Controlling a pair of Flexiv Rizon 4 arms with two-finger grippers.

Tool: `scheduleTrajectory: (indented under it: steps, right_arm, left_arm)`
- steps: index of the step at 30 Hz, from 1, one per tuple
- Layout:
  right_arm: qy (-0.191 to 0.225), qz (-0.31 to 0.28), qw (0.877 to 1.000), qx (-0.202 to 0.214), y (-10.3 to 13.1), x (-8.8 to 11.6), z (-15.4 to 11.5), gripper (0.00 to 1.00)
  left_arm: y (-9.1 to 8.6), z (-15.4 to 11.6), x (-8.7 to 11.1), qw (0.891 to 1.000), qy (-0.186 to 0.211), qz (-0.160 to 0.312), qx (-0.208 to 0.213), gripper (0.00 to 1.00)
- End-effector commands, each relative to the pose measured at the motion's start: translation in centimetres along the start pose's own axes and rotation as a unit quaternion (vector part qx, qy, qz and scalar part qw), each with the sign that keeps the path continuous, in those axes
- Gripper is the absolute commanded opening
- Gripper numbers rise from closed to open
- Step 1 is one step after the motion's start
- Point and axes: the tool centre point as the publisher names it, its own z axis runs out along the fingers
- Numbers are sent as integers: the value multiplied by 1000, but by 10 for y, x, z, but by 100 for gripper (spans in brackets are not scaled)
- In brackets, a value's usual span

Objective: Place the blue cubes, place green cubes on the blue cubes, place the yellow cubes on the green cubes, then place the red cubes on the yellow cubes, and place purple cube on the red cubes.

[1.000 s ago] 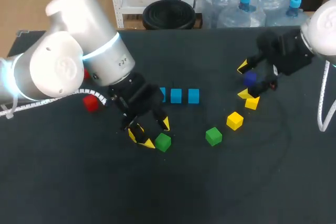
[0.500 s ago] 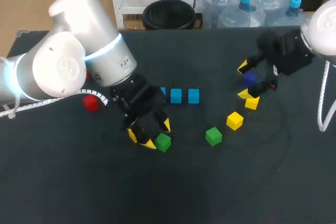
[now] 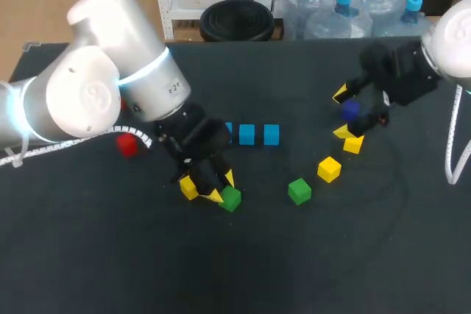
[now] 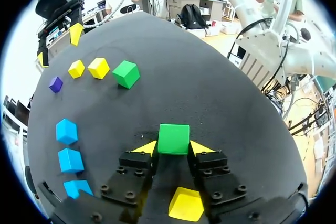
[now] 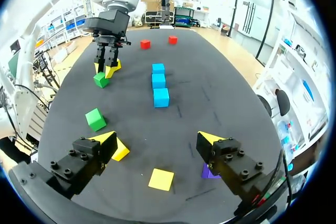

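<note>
The left gripper (image 4: 174, 147) has both yellow tips pressed against opposite sides of a green cube (image 4: 173, 139) near the middle of the table (image 4: 220, 82), and three blue cubes (image 4: 67, 131) stand in a row off to one side. The right gripper (image 5: 157, 138) hangs over the table's right part with its fingers spread wide, the purple cube (image 5: 206, 172) just beside one finger.

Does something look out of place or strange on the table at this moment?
One thing: a yellow cube lies directly under the left gripper, to the left of the green cube held between its fingers, where it might get bumped. Nothing looks spilled or damaged.
</note>
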Motion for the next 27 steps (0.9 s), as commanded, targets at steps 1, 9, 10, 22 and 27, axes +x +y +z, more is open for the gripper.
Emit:
scheduleTrajectory:
  steps: [1,9,10,22,27]
  right_arm:
    - [-1,0,1000,-1,-1,0,1,100]
    - [-1,0,1000,-1,-1,0,1,100]
    - [-1,0,1000,-1,-1,0,1,100]
    - [-1,0,1000,-1,-1,0,1,100]
    - [-1,0,1000,-1,-1,0,1,100]
  left_arm:
    - [3,0,-1,1000,5,-2,-1,0]
    - [9,-17,-8,999,17,-18,-25,0]
    - [11,-21,-8,999,17,-27,-29,0]
    - [29,-60,-11,990,31,-111,-79,0]
    - [41,-68,-5,985,36,-143,-88,0]
